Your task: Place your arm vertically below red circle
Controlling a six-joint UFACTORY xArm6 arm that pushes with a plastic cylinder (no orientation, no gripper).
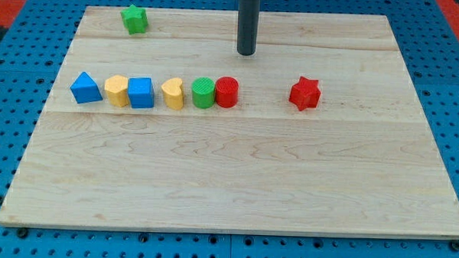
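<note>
The red circle block [226, 91] sits on the wooden board [235, 175], at the right end of a row of blocks and touching a green circle block [203, 93]. My tip [246, 52] rests on the board toward the view's top, above and slightly right of the red circle, apart from it. The dark rod runs straight up out of the view's top edge.
Left along the row lie a yellow heart-like block [172, 93], a blue square block [140, 92], another yellow block [117, 90] and a blue triangle block [85, 87]. A red star block [305, 93] lies right of the row. A green star block [134, 18] is at top left.
</note>
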